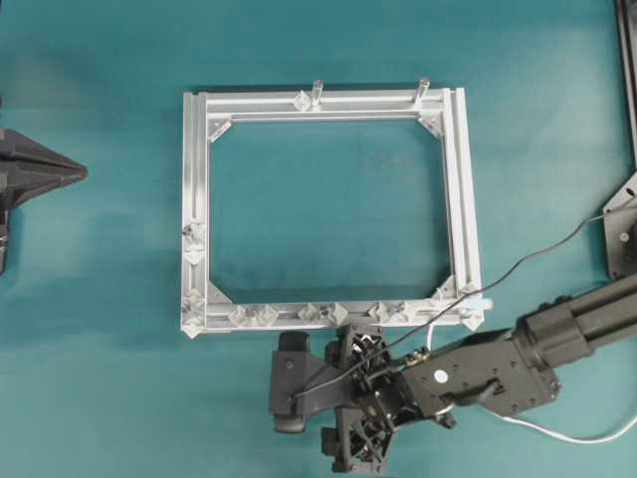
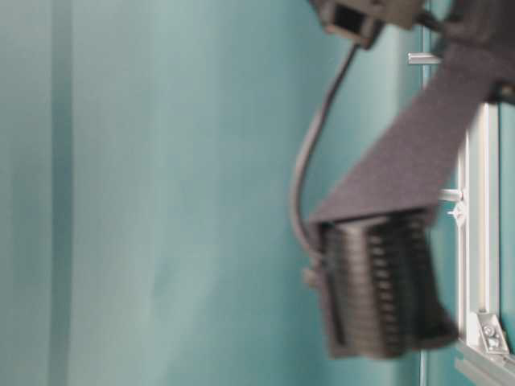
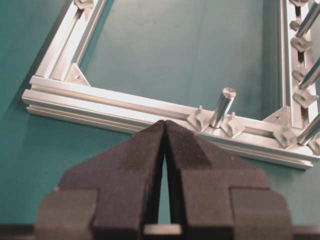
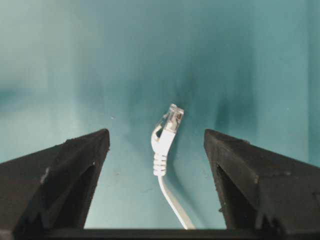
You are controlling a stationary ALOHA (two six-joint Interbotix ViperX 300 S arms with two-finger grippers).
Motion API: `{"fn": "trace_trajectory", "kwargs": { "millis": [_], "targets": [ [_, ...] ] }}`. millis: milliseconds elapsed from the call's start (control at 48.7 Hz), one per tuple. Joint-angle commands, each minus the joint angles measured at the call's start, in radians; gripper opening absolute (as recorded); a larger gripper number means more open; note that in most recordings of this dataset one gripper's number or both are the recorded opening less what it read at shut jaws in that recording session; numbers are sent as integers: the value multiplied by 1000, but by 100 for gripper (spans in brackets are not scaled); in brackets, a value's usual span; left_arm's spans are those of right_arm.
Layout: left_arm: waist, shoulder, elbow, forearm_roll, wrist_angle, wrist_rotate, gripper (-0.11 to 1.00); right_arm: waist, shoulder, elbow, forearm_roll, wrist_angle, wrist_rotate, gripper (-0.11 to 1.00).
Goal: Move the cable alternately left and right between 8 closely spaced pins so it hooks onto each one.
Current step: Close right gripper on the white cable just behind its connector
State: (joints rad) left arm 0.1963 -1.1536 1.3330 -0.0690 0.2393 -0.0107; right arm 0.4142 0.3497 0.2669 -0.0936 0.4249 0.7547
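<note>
The cable's pale plug (image 4: 167, 131) lies on the teal table, its white cord (image 4: 172, 205) trailing back toward my wrist. My right gripper (image 4: 156, 134) hangs open around the plug with a finger on each side, touching nothing. From overhead, the right gripper (image 1: 350, 393) sits just below the frame's near rail and hides the plug; the cable (image 1: 587, 435) runs off to the lower right. Several pins (image 1: 323, 313) stand along that rail. My left gripper (image 1: 45, 174) rests shut and empty at the far left; its tips (image 3: 165, 125) point at a rail with two pins (image 3: 200, 119).
The aluminium frame (image 1: 195, 179) lies in the middle of the table, with two grey posts (image 1: 318, 92) on its far rail. Another post (image 3: 222, 107) stands between the pins ahead of the left gripper. A thin black robot wire (image 1: 537, 249) arcs over the frame's right corner.
</note>
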Motion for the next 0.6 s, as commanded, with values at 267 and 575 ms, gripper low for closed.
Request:
{"fn": "trace_trajectory", "kwargs": {
  "millis": [267, 575],
  "targets": [
    [-3, 6, -9, 2, -6, -9, 6, 3, -3, -21, 0, -2, 2, 75],
    [-3, 6, -8, 2, -6, -11, 6, 3, -5, -32, 0, 0, 2, 14]
  ]
}}
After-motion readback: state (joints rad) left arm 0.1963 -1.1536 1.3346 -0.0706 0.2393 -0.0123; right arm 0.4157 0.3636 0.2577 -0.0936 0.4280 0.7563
